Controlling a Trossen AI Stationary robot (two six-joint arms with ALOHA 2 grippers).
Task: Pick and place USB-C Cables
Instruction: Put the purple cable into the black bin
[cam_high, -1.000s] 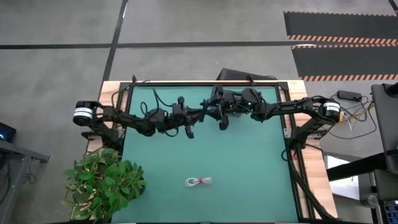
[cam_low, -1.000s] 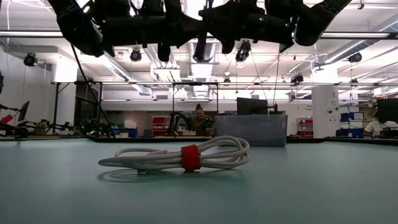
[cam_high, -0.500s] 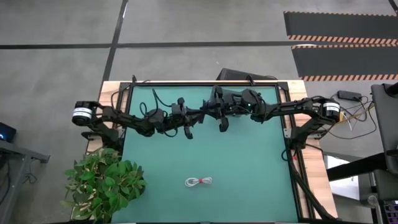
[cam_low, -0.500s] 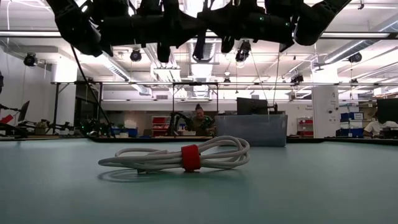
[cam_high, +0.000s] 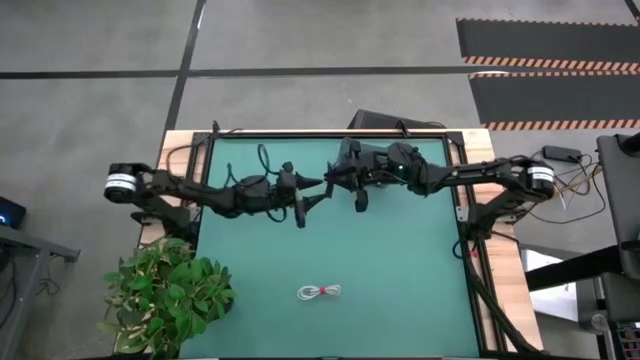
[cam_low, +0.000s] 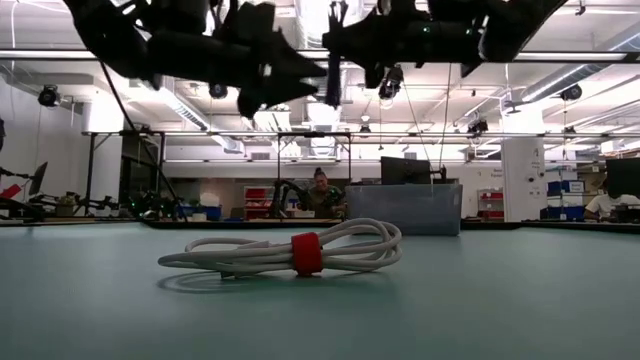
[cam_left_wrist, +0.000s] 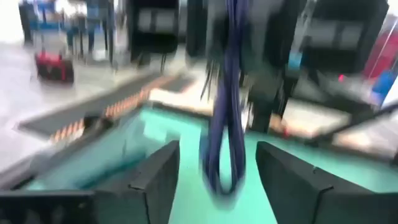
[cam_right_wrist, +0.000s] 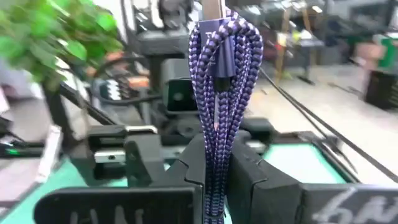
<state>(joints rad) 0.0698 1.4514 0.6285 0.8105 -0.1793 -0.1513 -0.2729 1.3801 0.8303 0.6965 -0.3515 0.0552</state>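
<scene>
— I'm looking down from above; what do my arms look like from there?

— Both are dark, slim and jointed. The left arm (cam_high: 200, 192) ends at its outer joint in a pale round cap with a black ring, and so does the right arm (cam_high: 470, 176). Thin black cables loop along the links.

— And the fingers (cam_left_wrist: 158, 180) on my left wrist camera?

— Flat, dark, angular slabs with bevelled edges. On my right wrist camera the fingers (cam_right_wrist: 249, 177) are the same matte black, with pale lettering handwritten on the housing.

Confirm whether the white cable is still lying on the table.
Yes: the white cable with its red band lies flat on the green table, with both grippers high above it.
</scene>
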